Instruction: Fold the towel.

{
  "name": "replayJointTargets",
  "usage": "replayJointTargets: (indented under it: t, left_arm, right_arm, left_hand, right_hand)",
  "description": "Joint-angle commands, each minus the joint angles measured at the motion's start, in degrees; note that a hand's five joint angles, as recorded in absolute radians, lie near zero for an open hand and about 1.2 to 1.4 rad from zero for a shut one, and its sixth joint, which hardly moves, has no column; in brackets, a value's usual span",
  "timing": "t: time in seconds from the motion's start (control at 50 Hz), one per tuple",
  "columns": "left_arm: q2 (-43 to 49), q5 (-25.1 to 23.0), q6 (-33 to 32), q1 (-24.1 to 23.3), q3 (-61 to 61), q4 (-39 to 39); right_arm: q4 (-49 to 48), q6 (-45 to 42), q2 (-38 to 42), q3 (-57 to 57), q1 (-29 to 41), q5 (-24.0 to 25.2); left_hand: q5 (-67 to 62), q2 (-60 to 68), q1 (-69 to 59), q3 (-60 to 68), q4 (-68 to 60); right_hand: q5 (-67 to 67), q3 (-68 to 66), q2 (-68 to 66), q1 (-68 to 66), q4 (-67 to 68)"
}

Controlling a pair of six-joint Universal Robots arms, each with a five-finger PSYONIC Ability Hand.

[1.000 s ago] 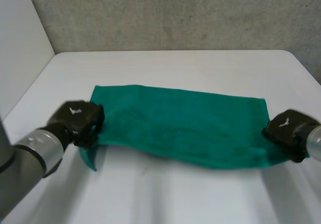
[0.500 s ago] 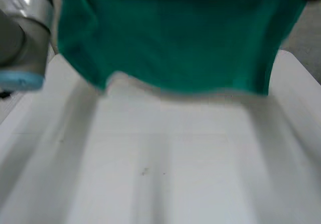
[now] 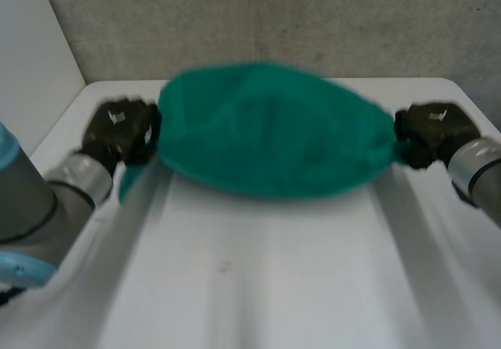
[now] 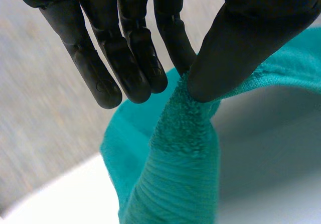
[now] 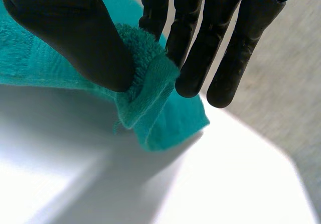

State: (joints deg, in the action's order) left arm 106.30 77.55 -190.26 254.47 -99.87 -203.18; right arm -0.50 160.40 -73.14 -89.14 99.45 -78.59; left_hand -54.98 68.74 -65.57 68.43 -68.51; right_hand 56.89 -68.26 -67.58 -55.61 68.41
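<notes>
Towel lower than before, slung between left hand and right hand, fingers pinching its corners.

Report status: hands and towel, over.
Left hand pinches one towel end, right hand the other. Towel slung between them over white table. No obstruction seen.

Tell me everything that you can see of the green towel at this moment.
The towel is teal-green terry cloth with a looped pile and a flat woven band near its hem. The left hand pinches one end between thumb and fingers, and the right hand pinches the other end likewise. Between them it hangs stretched, bulging in the middle, seemingly lifted above the white table.
</notes>
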Motion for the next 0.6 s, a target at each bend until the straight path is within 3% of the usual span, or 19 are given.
replayJointTargets:
  t: [0.02, 0.16, 0.2, 0.24, 0.32, 0.5, 0.6]
  left_arm:
    - [8.1, -0.2, -1.3, 0.2, -2.9, 0.1]
    - [8.6, -0.4, -1.5, 0.3, -3.8, 0.2]
    - [8.4, -0.3, -1.3, 0.2, -3.8, 0.5]
    - [8.0, -0.3, -1.2, 0.1, -4.1, 1.1]
    - [6.6, -0.1, -1.0, 0.1, -5.1, 4.0]
    - [5.8, 1.3, -0.9, 0.5, -6.7, 6.9]
    - [5.7, 5.3, -0.9, 3.1, -7.6, 6.7]
  right_arm:
    - [-1.1, -0.1, 6.0, -2.4, -0.4, -0.1]
    - [-2.9, -1.1, 5.1, -4.8, -2.1, -0.1]
    - [-3.2, -1.2, 4.7, -5.3, -2.9, -0.1]
    - [-3.4, -1.4, 3.6, -5.8, -4.2, -0.1]
    - [-3.7, -1.6, 3.3, -6.4, -6.2, -0.1]
    - [-4.0, -1.7, 3.4, -6.3, -7.3, 0.5]
    - [-4.0, -1.7, 3.5, -6.3, -7.8, 0.6]
  left_hand:
    - [-15.0, 11.3, -14.4, 11.6, -11.5]
    - [-15.0, 11.3, -14.4, 11.6, -11.5]
    - [-2.0, -1.8, -1.4, -1.5, 1.5]
    - [21.2, -25.0, 21.8, -24.7, 24.7]
    - [44.8, -48.6, 45.4, -48.3, 48.3]
    - [50.9, -54.7, 51.5, -54.3, 54.4]
    - [51.2, -55.0, 51.8, -54.7, 54.8]
  right_hand:
    - [13.1, -11.7, -12.4, -24.4, 11.6]
    - [13.1, -11.7, -12.4, -24.4, 11.6]
    - [13.1, -11.7, -12.4, -24.4, 11.6]
    - [13.1, -11.7, -12.4, -24.4, 11.6]
    - [13.1, -11.7, -12.4, -24.4, 11.6]
    - [13.1, -11.7, -12.4, -24.4, 11.6]
    - [13.1, -11.7, -12.4, -24.4, 11.6]
